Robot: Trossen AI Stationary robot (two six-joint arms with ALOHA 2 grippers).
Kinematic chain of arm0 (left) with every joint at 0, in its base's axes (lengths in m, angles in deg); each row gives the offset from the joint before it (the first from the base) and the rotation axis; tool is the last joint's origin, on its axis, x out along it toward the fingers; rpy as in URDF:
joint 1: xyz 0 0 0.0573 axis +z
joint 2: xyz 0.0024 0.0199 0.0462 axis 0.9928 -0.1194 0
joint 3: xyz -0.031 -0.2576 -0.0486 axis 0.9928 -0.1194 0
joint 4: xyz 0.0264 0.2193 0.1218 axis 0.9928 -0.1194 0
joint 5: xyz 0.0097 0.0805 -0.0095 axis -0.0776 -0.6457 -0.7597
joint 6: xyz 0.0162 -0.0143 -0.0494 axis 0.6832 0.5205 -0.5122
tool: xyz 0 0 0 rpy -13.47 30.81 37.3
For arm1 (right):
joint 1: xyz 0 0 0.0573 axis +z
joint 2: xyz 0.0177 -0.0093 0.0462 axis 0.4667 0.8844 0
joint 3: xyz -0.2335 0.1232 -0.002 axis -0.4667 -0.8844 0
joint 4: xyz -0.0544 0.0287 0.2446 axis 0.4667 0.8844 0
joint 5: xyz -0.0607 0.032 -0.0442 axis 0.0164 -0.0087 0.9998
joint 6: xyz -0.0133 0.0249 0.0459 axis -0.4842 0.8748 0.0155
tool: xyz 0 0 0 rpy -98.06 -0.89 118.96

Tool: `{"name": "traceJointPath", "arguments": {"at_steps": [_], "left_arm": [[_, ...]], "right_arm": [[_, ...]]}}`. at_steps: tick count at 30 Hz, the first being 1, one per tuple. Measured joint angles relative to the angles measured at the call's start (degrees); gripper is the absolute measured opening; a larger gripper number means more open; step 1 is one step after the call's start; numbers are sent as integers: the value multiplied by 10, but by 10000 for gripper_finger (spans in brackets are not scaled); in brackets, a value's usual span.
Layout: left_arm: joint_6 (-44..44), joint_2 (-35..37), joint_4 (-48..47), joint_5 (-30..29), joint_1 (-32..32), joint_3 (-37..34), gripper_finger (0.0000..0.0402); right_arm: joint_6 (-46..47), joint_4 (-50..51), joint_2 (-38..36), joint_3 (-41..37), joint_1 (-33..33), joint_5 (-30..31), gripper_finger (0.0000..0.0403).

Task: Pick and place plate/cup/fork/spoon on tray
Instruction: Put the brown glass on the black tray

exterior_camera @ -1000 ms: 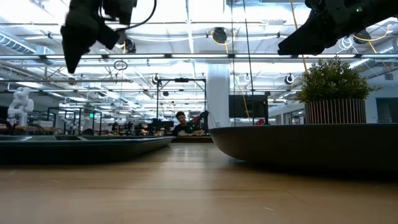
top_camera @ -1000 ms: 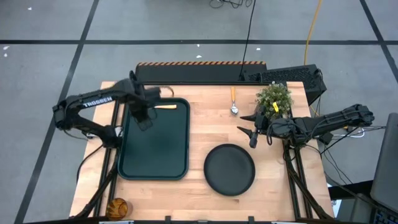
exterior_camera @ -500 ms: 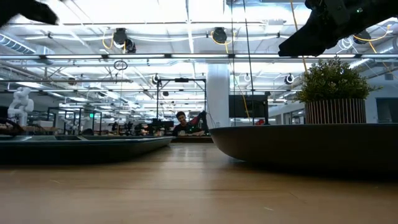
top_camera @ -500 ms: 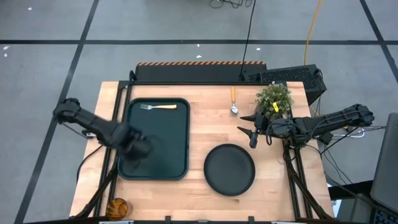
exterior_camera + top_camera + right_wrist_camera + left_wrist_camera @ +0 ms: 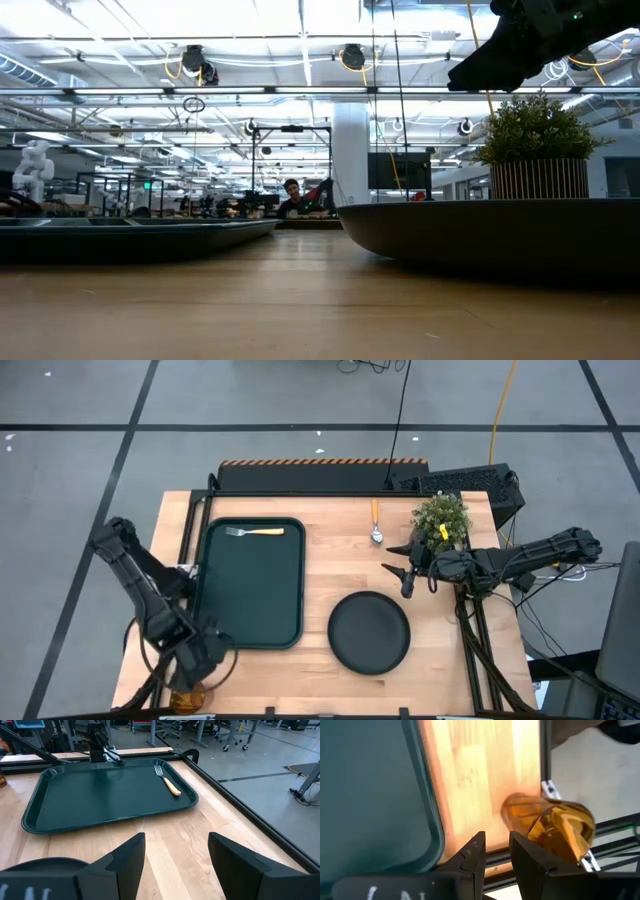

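The amber cup (image 5: 555, 827) stands upright at the table's near left corner, partly hidden in the high view (image 5: 187, 697) by my left gripper (image 5: 198, 670). That gripper hangs just above and beside the cup, pointing down. Its fingers (image 5: 495, 855) stand a narrow gap apart with nothing between them. The fork (image 5: 255, 532) lies flat at the far end of the dark green tray (image 5: 247, 585). The spoon (image 5: 376, 525) and the round dark plate (image 5: 369, 632) lie on the wood. My right gripper (image 5: 405, 575) hovers open beyond the plate, holding nothing.
A potted plant (image 5: 440, 520) stands at the far right, beside my right arm. The cup is close to the table's near and left edges and to the frame rails (image 5: 615, 827). Bare wood lies between the tray and the plate.
My left gripper has swung from over the fork at the tray's far end along the tray's left side to the near left corner, above the cup, rolling its wrist on the way. The fork has stayed on the tray. My right arm has kept still.
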Motion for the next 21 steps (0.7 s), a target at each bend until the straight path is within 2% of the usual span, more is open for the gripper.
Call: {"name": "traceJointPath", "arguments": {"at_steps": [10,17,21], "left_arm": [[40,-78,0,10,-61,0,88],[40,-78,0,11,-59,0,88],[41,-78,11,46,-61,0,88]], "right_arm": [[0,-5,0,0,0,0,212],[-3,-5,0,0,0,1,212],[-4,-5,0,0,0,2,212]]}}
